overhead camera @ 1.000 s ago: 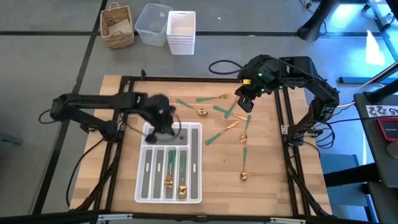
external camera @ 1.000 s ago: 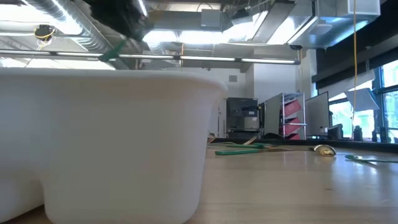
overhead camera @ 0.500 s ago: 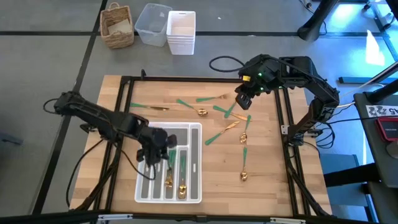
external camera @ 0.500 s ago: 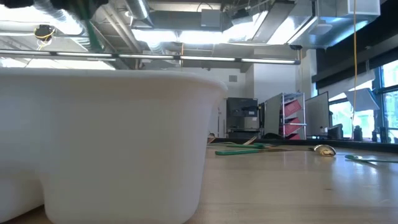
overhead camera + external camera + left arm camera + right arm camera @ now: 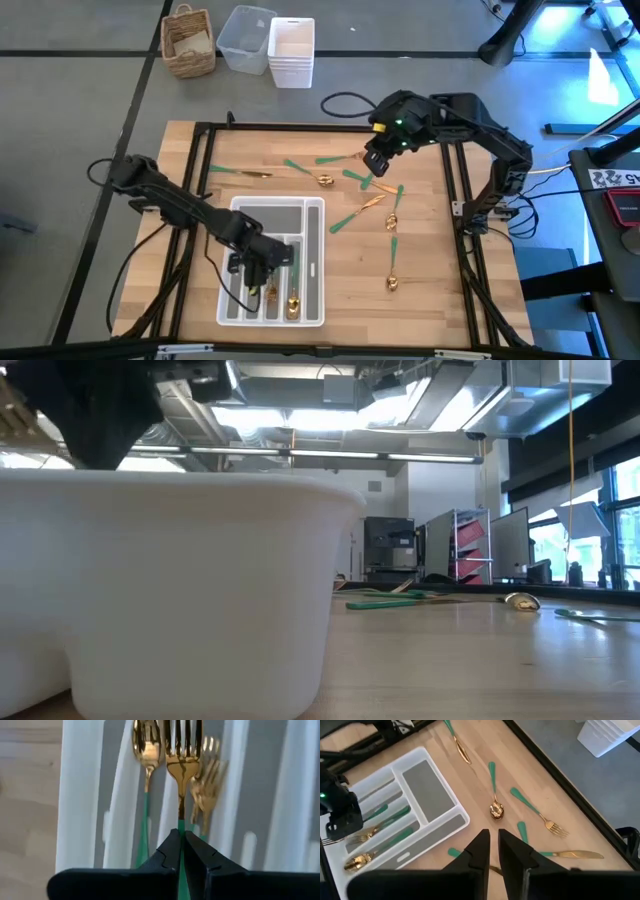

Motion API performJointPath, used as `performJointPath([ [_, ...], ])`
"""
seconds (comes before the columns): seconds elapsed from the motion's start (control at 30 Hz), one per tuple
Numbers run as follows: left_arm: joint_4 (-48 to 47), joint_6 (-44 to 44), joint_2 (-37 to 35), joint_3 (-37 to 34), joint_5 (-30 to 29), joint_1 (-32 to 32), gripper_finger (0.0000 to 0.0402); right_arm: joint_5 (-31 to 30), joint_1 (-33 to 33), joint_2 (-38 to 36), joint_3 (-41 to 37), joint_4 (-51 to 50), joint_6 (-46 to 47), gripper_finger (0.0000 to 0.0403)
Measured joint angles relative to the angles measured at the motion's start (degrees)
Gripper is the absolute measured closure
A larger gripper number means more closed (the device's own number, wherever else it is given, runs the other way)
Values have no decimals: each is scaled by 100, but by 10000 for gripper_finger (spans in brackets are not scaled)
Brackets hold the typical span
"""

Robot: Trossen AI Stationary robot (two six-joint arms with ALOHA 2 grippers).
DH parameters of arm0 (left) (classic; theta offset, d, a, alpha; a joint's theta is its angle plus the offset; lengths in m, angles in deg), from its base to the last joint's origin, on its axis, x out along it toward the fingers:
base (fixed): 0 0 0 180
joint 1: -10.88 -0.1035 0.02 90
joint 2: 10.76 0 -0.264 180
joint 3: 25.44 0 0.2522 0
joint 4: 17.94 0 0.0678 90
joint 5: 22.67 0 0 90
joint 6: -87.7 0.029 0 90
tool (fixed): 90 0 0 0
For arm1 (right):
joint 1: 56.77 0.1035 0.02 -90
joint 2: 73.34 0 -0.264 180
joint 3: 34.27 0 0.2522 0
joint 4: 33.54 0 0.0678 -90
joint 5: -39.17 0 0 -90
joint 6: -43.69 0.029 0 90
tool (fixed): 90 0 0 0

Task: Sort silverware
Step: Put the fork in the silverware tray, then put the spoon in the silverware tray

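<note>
My left gripper [image 5: 181,851], jaws clamped on a fork [image 5: 181,755] above the tray [image 5: 316,262], risks dropping it into the spoon slot; right gripper [image 5: 493,851], jaws narrow and empty, hovers over the table [image 5: 430,270].

High view: looks straight down from far above; the whole bench [image 5: 430,290], both arms and the white organizer tray [image 5: 312,262] fit in.
Low view: sits at bench height, looking level into the room; the tray wall [image 5: 180,590] is very near and fills the picture's left half.
Left wrist view: close above the tray, looking past the left pincer [image 5: 181,851] along a fork [image 5: 182,755] into the compartments.
Right wrist view: higher up, looking down past the right pincer [image 5: 493,851].
Shared: the tray shows in all four; loose silverware [image 5: 494,790] on the bench in high, low and right wrist.
</note>
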Motion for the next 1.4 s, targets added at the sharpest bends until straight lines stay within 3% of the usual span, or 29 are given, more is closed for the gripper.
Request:
performJointPath([
  [0.53, 26, 143, 1179, 0, -13, 21, 387, 665, 7, 471, 0, 73, -15, 363],
  [0.87, 79, -54, 1186, 0, -125, 21, 384, 665, 7, 478, 0, 79, -16, 363],
  [1.07, 71, -180, 1186, 0, -199, 21, 329, 668, 7, 478, 0, 80, -15, 363],
  [1.23, 33, -765, 1003, 0, -655, 84, 292, 670, 7, 478, 0, 105, 9, 363],
  [1.4, -139, -1607, 307, 0, -658, 146, 295, 670, 4, 478, 0, 712, 160, 363],
])
